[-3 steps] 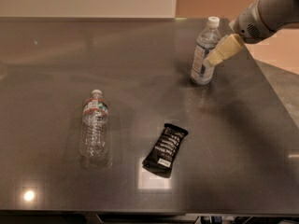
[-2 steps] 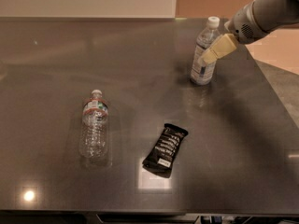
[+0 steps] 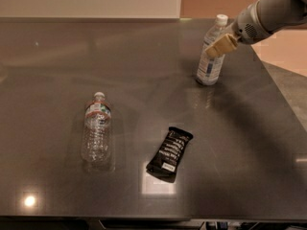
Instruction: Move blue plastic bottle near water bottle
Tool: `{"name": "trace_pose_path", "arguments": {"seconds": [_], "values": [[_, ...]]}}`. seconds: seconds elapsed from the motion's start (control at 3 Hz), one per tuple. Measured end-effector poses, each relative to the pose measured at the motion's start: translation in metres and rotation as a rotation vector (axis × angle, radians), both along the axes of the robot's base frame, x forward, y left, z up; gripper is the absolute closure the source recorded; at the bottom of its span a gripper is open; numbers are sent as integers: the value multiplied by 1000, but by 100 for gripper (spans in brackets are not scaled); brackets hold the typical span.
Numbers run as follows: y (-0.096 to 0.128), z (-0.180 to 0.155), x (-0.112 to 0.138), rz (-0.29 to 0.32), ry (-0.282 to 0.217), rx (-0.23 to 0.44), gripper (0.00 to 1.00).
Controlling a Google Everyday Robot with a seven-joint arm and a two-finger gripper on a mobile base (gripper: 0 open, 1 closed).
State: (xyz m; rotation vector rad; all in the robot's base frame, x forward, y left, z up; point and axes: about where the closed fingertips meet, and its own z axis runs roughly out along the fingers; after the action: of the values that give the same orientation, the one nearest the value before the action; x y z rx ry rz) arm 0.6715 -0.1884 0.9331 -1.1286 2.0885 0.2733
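Reaching across the dark table (image 3: 57, 47) from the far right corner, the arm (image 3: 276, 8) places the gripper (image 3: 220, 46) at the upper body of the blue plastic bottle (image 3: 209, 68), just below its cap. The step in hand appears to be acquisition of that bottle. Whether the gripper has closed on it, or only lies against it, cannot be told from this position.

Blue plastic bottle: upright at the far right of the table, clear bluish body, white cap, large blue-and-white label on the lower half. It looks light and tall for its base, so it is likely to tip if pushed high up.

Water bottle (image 3: 97, 131): at the near left, well apart from the first. Clear ribbed body, pale cap pointing away, narrow red-and-green band near the neck. It lies flat.

Black wrapper (image 3: 169, 155): flat on the table, near centre, between the two bottles and slightly nearer.

Next move, as judged: secure the grasp, then carry the bottle left and toward the near edge, passing clear of the wrapper, and set it down just beside the water bottle without contact.
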Motion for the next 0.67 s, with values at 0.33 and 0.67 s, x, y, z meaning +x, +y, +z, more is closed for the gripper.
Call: {"name": "trace_pose_path", "arguments": {"seconds": [0.33, 0.67], "values": [[7, 2, -4, 22, 13, 29, 65], [36, 10, -22, 102, 35, 85, 88]]}}
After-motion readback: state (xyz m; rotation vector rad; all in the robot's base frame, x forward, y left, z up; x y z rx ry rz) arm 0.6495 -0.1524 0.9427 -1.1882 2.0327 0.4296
